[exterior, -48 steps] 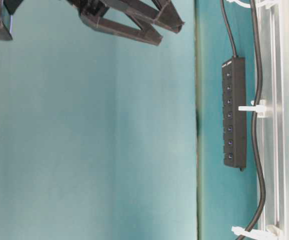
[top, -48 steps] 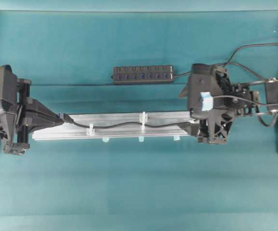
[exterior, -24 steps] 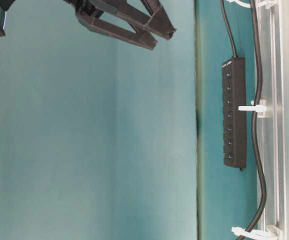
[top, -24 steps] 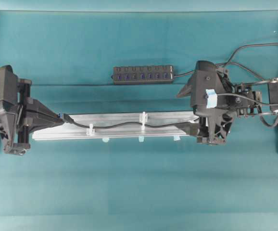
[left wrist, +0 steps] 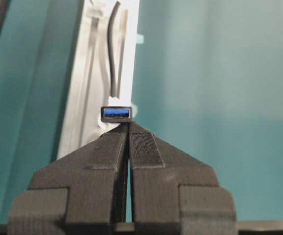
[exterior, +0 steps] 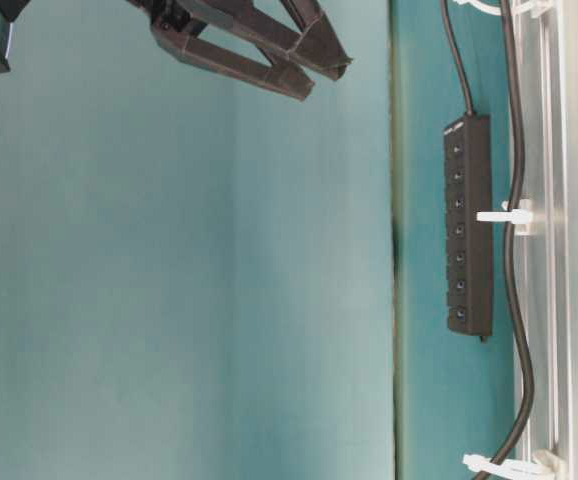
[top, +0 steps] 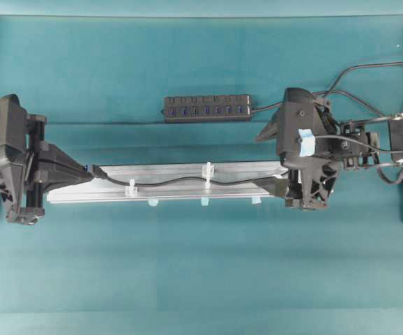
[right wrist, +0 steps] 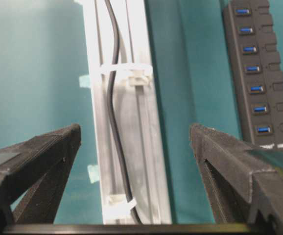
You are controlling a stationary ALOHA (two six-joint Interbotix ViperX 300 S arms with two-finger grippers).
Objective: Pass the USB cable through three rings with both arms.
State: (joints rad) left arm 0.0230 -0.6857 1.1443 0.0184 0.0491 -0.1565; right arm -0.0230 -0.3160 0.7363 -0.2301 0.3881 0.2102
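Note:
The USB cable (top: 166,183) lies along the silver rail (top: 236,171) and runs through the rings at the left (top: 130,187) and in the middle (top: 207,170). In the right wrist view it passes a far ring (right wrist: 124,71) and a near ring (right wrist: 119,203). Its plug (left wrist: 117,113) shows its blue-lined metal mouth just beyond the tips of my left gripper (left wrist: 129,125), which is shut; the plug is held in the fingertips. In the overhead view that gripper (top: 88,170) points at the rail's left end. My right gripper (right wrist: 135,129) is wide open above the rail's right end (top: 275,164).
A black multi-port hub (top: 207,108) lies behind the rail, its cord looping off to the right arm's side. Small pale blue tabs (top: 204,202) line the rail's front edge. Teal cloth covers the table (top: 201,279).
The right arm has barely moved, its jaws still wide. The left gripper and the plug have barely moved.

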